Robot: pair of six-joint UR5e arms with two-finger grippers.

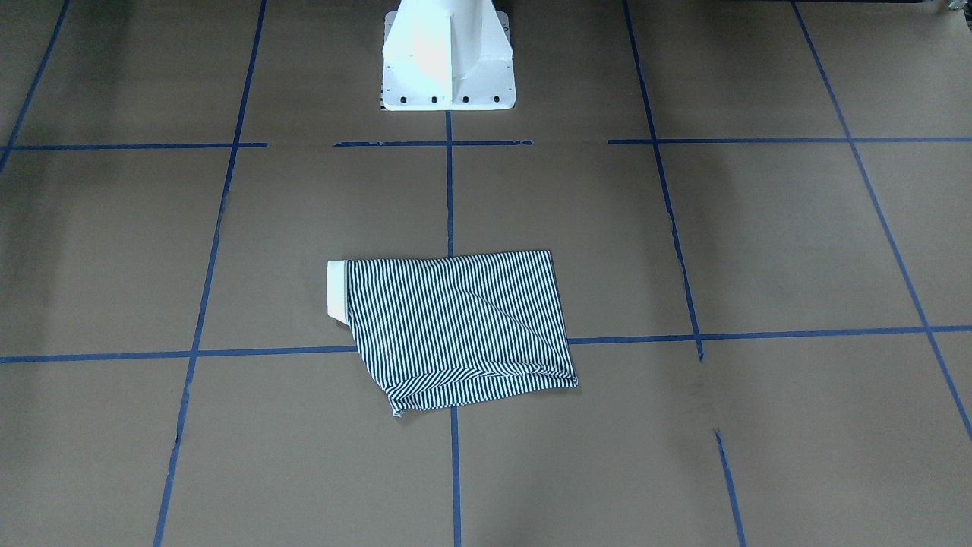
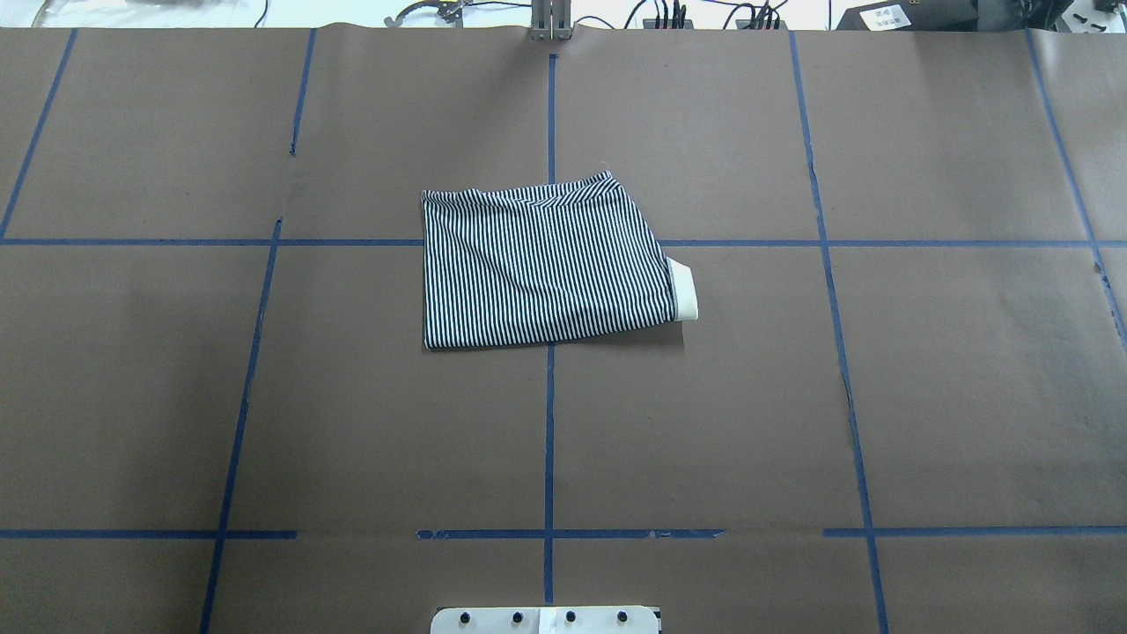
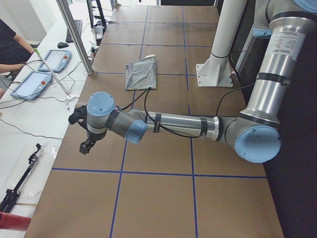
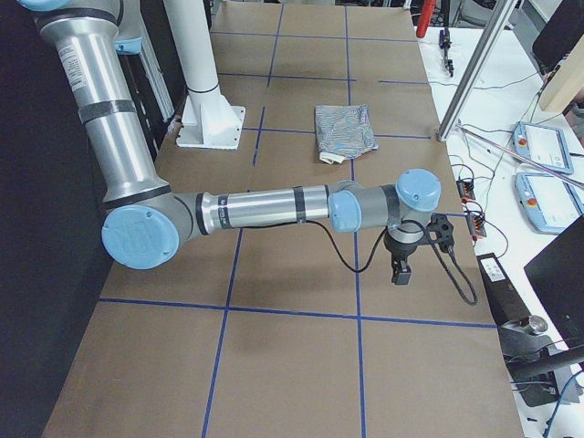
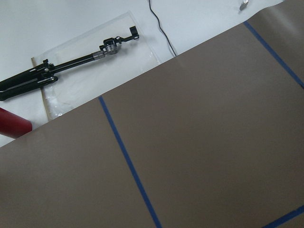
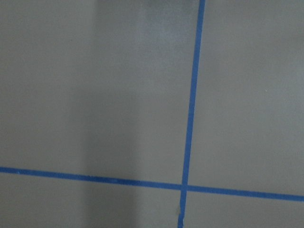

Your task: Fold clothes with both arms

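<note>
The striped polo shirt [image 2: 541, 264] lies folded into a compact rectangle at the table's middle, its cream collar [image 2: 684, 291] sticking out on one side. It also shows in the front-facing view [image 1: 459, 323], the left view [image 3: 141, 73] and the right view [image 4: 345, 130]. Neither arm touches it. My left gripper [image 3: 85, 147] hangs over the table's left end, far from the shirt, and shows only in the left view. My right gripper [image 4: 400, 272] hangs over the right end, seen only in the right view. Both are open.
The brown paper table cover [image 2: 352, 423] carries blue tape grid lines. The white pedestal base [image 1: 448, 61] stands at the robot's side. Beyond the table edge lie a black tripod [image 5: 61, 66], teach pendants [image 3: 34, 82] and cables. An operator's arm [image 3: 12, 49] shows at the left view's edge.
</note>
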